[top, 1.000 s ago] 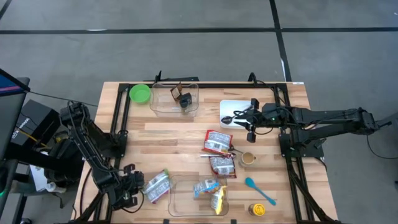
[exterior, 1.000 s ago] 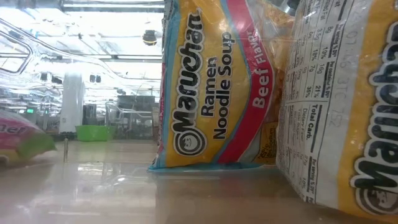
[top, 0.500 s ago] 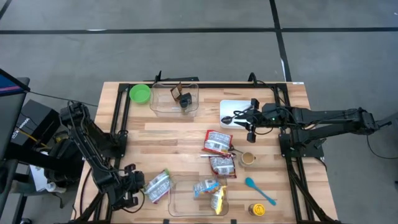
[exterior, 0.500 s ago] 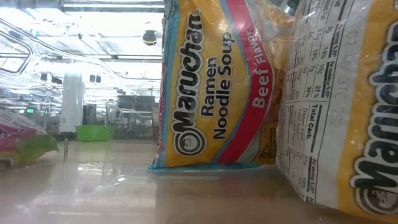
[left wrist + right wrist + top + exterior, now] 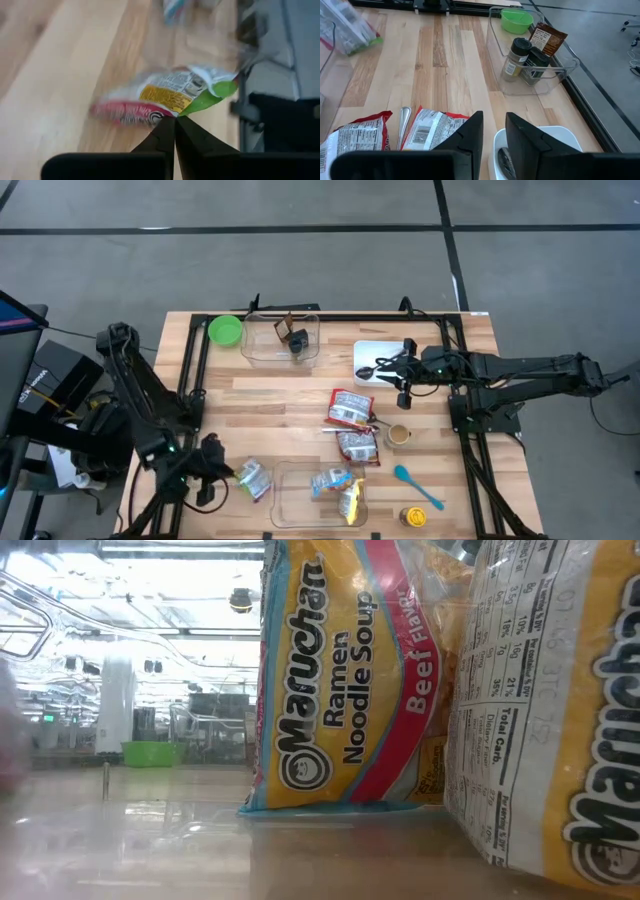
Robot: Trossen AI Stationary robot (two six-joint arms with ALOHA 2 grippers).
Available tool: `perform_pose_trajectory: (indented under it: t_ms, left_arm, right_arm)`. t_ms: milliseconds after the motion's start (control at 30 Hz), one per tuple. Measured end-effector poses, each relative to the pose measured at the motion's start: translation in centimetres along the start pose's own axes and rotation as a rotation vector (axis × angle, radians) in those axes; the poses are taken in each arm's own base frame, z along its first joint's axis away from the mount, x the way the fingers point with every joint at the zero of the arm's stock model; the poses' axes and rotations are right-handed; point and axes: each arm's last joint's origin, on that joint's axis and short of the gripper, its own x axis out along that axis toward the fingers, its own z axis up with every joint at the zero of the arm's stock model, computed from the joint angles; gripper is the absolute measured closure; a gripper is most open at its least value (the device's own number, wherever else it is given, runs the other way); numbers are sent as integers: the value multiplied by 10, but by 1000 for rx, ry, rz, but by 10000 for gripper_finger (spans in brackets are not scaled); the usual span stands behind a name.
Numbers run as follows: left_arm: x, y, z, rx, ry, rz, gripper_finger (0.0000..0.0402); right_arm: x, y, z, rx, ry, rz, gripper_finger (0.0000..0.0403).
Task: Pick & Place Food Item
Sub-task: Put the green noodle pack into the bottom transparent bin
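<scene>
On the left, near the front edge of the wooden table (image 5: 290, 395), the left gripper (image 5: 222, 475) is seen. Its two dark fingers (image 5: 167, 131) are pressed tight together, and a noodle packet (image 5: 251, 478) is pinched by its edge between them. The packet is held just left of the clear front bin (image 5: 318, 495), where two more noodle packs (image 5: 338, 492) are kept. A green bowl (image 5: 225, 331) is placed at the far left corner, and beside it a clear far bin (image 5: 281, 338) with spice jars (image 5: 515, 59) inside. In the middle, two red ramen packets (image 5: 351, 423) are laid flat. To the right, the right gripper (image 5: 404, 387) is held over the table beside a white plate (image 5: 372, 358). Its fingers are open only a little, and nothing is held. A blue spoon (image 5: 417, 485) is laid near the front right.
</scene>
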Motion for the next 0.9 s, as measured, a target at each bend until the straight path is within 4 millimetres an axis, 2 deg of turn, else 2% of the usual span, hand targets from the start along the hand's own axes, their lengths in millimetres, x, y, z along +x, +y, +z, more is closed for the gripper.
perform_pose_trajectory:
  t_ms: [367,900]
  left_arm:
    - [-26,0,25,60,-210,-104,401]
    - [-40,-16,45,261,-469,-141,401]
  right_arm:
    - [0,0,0,0,0,0,326]
    - [0,0,1,106,-9,-1,326]
